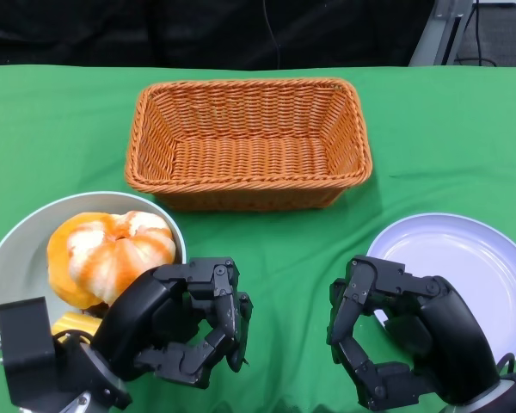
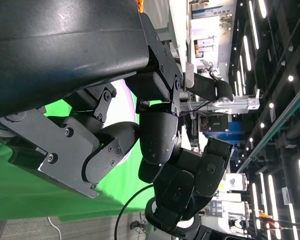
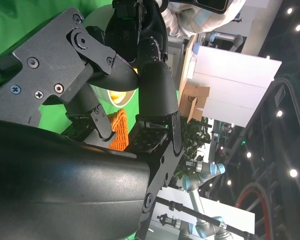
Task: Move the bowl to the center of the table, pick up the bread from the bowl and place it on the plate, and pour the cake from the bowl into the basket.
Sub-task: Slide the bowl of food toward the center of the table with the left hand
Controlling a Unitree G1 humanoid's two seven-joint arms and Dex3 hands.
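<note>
Both robot hands sit low at the near edge, palms facing each other. The left robot hand (image 1: 185, 323) has its fingers curled inward, holding nothing. The right robot hand (image 1: 400, 335) mirrors it, fingers curled, also empty.

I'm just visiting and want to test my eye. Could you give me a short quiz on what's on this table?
1. True or false: the wicker basket holds a cake.
2. Which dish lies nearer the right hand: A) bowl B) plate?
3. What does the left hand hold?

Key: 1. False, it is empty. 2. B. 3. Nothing; its fingers are curled in, beside the bowl with the orange-and-white bread.
</note>
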